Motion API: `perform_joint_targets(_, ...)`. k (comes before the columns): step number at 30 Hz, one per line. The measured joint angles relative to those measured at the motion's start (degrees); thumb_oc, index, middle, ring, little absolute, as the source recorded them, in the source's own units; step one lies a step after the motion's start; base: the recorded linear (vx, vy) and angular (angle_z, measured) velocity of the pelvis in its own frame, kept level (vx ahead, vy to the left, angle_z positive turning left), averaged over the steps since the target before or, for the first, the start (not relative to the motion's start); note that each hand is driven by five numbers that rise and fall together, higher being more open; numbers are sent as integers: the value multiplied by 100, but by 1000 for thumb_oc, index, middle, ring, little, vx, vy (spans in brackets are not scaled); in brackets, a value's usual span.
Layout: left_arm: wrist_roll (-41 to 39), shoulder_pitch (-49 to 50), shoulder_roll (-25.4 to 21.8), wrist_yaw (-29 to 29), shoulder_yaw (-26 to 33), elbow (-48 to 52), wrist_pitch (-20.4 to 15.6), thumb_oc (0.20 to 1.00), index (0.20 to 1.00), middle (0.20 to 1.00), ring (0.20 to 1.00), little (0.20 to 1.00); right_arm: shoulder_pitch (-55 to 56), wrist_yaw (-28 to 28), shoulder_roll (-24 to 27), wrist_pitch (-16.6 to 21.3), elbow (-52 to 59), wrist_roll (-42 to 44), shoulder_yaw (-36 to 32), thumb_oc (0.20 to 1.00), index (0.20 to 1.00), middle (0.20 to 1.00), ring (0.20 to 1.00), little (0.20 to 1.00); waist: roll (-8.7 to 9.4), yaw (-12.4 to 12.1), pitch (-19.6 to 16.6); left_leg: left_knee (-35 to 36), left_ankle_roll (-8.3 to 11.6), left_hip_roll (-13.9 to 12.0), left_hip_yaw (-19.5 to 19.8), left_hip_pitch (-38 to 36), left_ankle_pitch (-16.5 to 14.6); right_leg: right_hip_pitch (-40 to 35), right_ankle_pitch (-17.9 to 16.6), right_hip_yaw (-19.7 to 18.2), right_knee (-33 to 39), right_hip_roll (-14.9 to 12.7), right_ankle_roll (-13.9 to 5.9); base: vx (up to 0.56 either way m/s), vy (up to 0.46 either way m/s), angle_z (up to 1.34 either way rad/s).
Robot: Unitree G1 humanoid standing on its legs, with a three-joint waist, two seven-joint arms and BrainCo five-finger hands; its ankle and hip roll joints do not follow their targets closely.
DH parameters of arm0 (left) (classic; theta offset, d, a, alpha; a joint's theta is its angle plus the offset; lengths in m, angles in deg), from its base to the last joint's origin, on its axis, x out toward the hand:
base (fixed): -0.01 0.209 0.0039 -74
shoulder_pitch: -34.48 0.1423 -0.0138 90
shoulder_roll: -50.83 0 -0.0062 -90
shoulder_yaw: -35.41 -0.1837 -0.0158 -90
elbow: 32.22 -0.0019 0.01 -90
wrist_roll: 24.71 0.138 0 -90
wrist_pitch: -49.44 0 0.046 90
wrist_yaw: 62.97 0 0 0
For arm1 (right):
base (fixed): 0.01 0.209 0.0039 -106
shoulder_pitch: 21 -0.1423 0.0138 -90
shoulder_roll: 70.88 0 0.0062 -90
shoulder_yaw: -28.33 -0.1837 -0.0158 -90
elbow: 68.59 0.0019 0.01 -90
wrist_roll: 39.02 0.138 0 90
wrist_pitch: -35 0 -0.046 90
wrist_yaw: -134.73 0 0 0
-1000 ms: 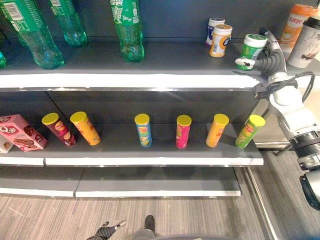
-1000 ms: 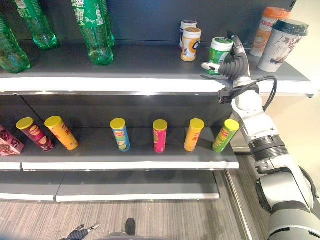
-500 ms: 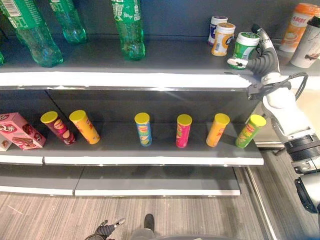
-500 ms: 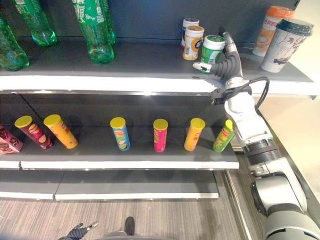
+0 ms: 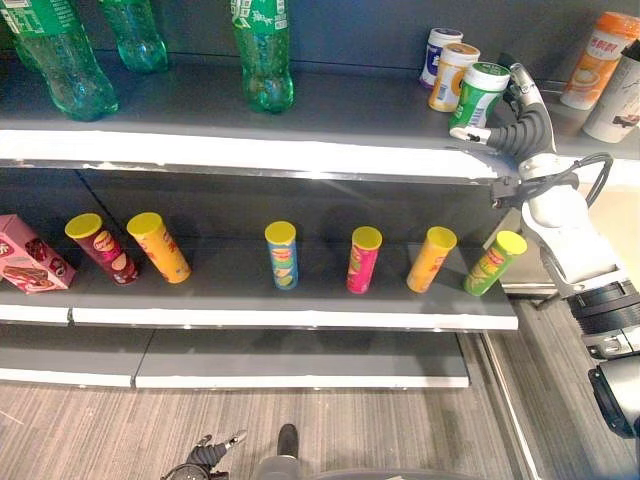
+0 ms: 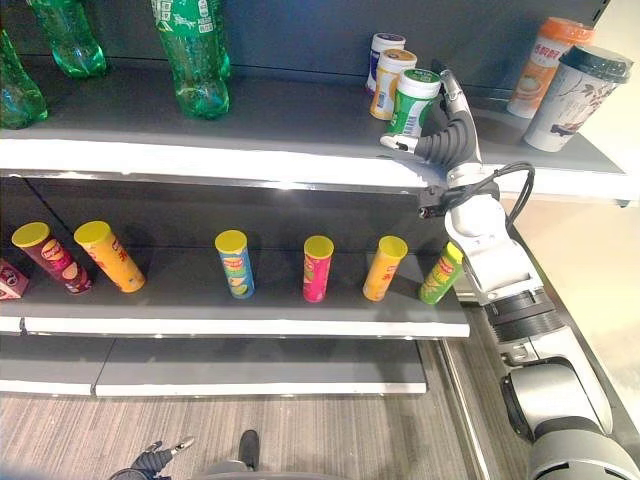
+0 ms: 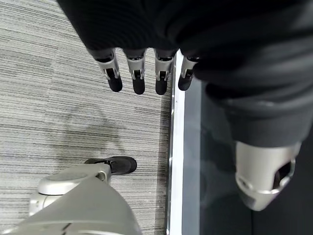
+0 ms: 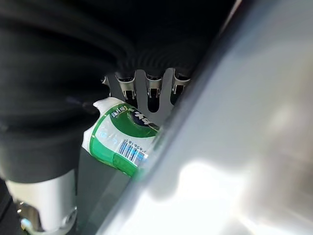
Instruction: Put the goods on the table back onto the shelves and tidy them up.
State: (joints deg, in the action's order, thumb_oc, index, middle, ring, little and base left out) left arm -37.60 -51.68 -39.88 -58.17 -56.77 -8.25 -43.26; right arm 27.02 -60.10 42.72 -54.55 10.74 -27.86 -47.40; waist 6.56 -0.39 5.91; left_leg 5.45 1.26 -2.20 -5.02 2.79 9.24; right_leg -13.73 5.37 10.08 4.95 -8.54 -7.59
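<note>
A: Count, near to far?
B: Middle shelf (image 5: 300, 318) — six tube cans (image 5: 282, 255). Top shelf (image 5: 250, 155) — at least four green bottles (image 5: 263, 55).
A: Right hand (image 5: 520, 125)?
B: At 2 o'clock, fingers open around the green jar (image 5: 477, 95), standing near the shelf's front edge beside two upright jars (image 5: 452, 75). Left hand (image 7: 142, 73) hangs relaxed, empty.

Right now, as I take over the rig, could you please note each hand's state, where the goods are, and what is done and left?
Right hand: open around the green-and-white jar, standing on the top shelf, next to two small jars.
Left hand: open, hanging low above the floor, idle.
Done: bottles and cups on the top shelf, six chip cans on the middle shelf.
Left: draw the open hand back from the jar.
</note>
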Motion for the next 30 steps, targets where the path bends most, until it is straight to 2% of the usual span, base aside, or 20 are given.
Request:
perform_joint_targets(21,-194,27,-25,-50,-3,11,32,1000,1000,1000,1000,1000,-71,76,-114,25,-395,14,64,1000,1000,1000,1000,1000,-101,2,-53,0,-6,-12,7,-101,-4,-99,-11,-5,1,5,-16,0,0,0)
perform_joint_targets(30,-194,58,-26,-54,-16,12,33,1000,1000,1000,1000,1000,-88,142,-114,23,-460,24,95,1000,1000,1000,1000,1000,-225,1,-128,0,11,-12,45,-101,-9,-109,-11,14,2,15,-16,0,0,0)
